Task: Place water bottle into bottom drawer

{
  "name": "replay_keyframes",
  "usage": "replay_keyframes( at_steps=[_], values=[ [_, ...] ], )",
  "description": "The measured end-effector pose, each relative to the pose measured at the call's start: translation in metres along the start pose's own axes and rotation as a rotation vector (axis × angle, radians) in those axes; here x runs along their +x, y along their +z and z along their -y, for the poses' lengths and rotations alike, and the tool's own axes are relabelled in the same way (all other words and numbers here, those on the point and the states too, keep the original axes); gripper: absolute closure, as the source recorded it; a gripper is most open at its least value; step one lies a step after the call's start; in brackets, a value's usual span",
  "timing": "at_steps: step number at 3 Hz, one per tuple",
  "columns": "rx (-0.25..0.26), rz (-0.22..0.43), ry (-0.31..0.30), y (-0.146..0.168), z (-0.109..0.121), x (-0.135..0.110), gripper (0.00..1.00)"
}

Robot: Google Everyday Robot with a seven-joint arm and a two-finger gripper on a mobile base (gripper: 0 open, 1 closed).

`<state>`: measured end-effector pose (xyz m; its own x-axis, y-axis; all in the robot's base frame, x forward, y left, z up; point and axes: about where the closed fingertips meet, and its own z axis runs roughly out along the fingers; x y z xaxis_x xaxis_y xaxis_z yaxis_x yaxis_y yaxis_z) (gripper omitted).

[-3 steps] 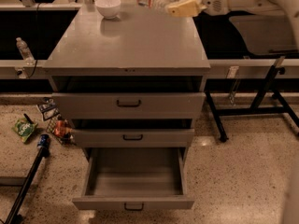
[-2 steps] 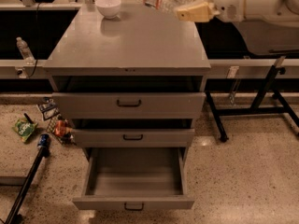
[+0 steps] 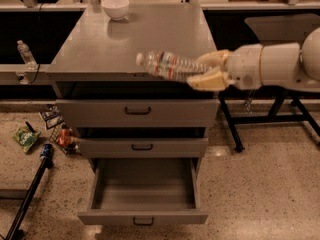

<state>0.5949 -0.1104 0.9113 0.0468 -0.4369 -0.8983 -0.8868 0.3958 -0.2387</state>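
Water bottle (image 3: pixel 167 65) held sideways by gripper (image 3: pixel 196 70) above cabinet (image 3: pixel 100 49).

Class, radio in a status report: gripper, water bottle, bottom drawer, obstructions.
Gripper shut on water bottle, held sideways above cabinet front. Bottom drawer open below. Nothing seen blocking the drop.
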Motion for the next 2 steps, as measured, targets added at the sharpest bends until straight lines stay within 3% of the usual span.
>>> replay_keyframes(
  at_steps=[1,2],
  values=[
    [-0.089,-0.16,0.054,0.0403,-0.0604,0.0748,1.0],
    [-0.096,-0.151,0.052,0.0409,-0.0623,0.0719,1.0]
  ],
)
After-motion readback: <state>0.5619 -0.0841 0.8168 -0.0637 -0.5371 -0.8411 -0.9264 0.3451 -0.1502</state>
